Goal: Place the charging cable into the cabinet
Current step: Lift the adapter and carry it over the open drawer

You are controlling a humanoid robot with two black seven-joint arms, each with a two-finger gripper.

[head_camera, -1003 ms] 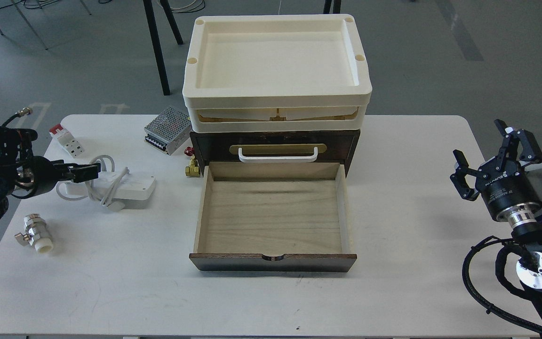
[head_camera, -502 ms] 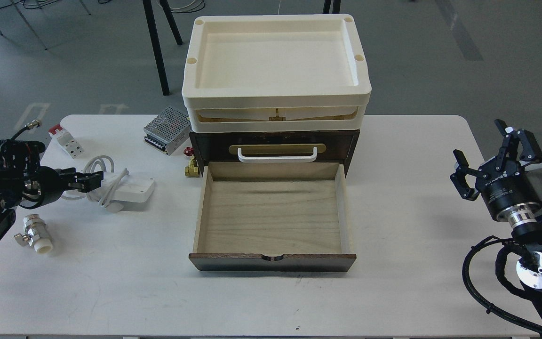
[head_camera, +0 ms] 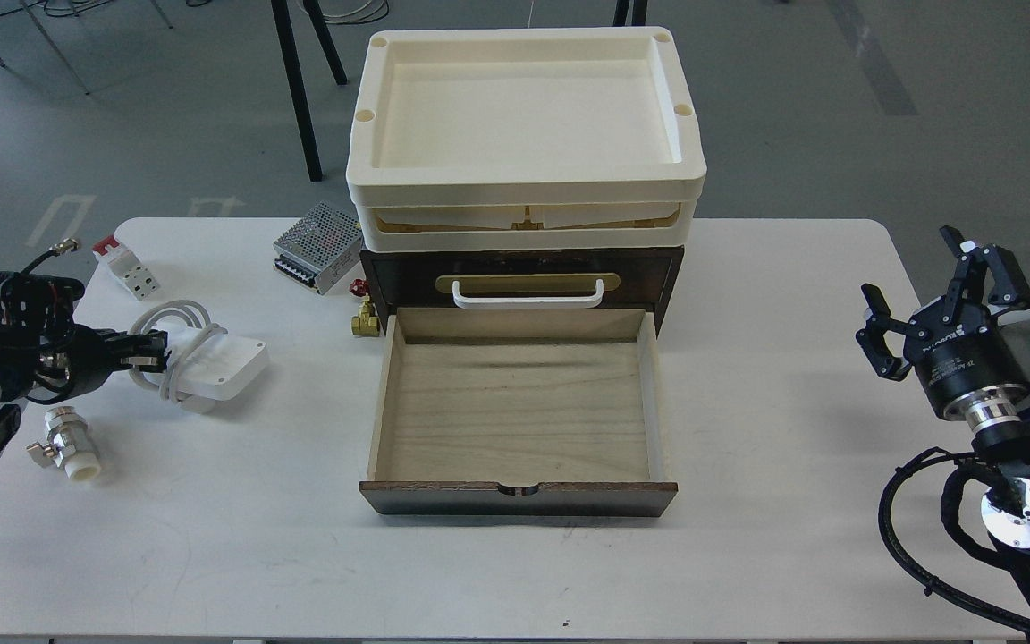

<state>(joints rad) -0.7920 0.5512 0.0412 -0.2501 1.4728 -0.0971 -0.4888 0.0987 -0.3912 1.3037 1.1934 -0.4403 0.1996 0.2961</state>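
The charging cable (head_camera: 218, 368), a flat white block with a pale cord looped around it, is left of the cabinet with its right end tilted up off the table. My left gripper (head_camera: 147, 351) comes in from the left and is shut on the block's left end, among the cord loops. The cabinet (head_camera: 649, 268) is a dark brown chest at the table's middle. Its bottom drawer (head_camera: 519, 501) is pulled out, showing a bare light wood floor. The upper drawer has a white handle (head_camera: 527, 295). My right gripper (head_camera: 937, 295) is open and empty at the far right.
Two cream trays (head_camera: 524, 192) are stacked on the cabinet. A perforated metal power-supply box (head_camera: 318, 246) and a red-white part (head_camera: 126, 266) lie at the back left. A brass valve (head_camera: 365, 319) sits by the cabinet's left side. A white-and-metal valve (head_camera: 68, 447) lies near my left arm.
My left gripper drew back to the left and closed on the block's left end. The charging cable moved left with it, turned and tilted up. The right arm stayed still.
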